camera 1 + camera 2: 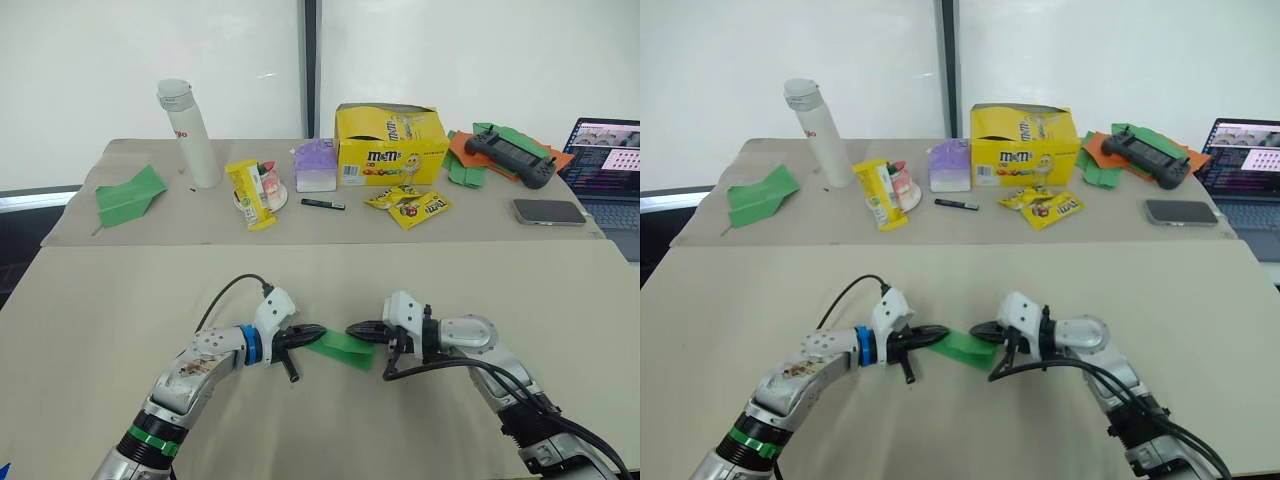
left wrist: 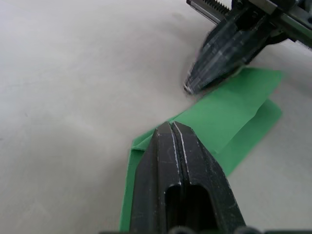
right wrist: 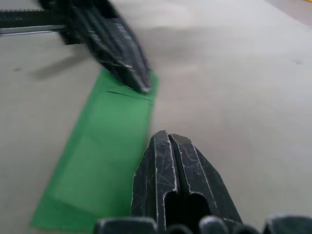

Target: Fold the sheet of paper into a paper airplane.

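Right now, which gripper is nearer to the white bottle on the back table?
Left. The left gripper is at the folded green paper, on the same side as the white bottle. The right gripper is at the paper's other end, farther from it.

Bright green paper, yellow box
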